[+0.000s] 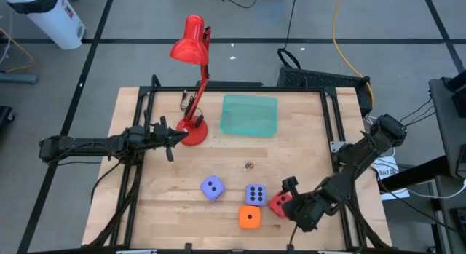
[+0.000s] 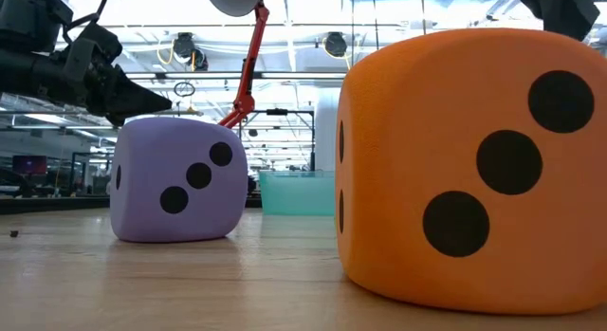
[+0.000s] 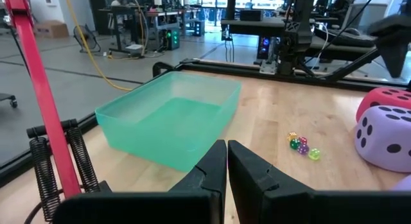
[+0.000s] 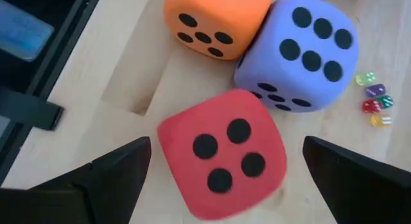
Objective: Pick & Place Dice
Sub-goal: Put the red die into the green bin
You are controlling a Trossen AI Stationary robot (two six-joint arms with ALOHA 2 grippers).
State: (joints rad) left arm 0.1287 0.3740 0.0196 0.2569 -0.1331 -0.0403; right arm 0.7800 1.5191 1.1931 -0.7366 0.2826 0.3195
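Right wrist view: my right gripper (image 4: pixel 225 166), spread wide, is above the red die (image 4: pixel 223 153); closing could nudge neighbouring dice. Left gripper (image 3: pixel 227 161) is pressed together, empty.

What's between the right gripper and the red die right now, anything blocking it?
Nothing visible. The right gripper is open with the red die below its fingers. The orange die and a lavender die sit just beyond the red one, outside the fingers' path.
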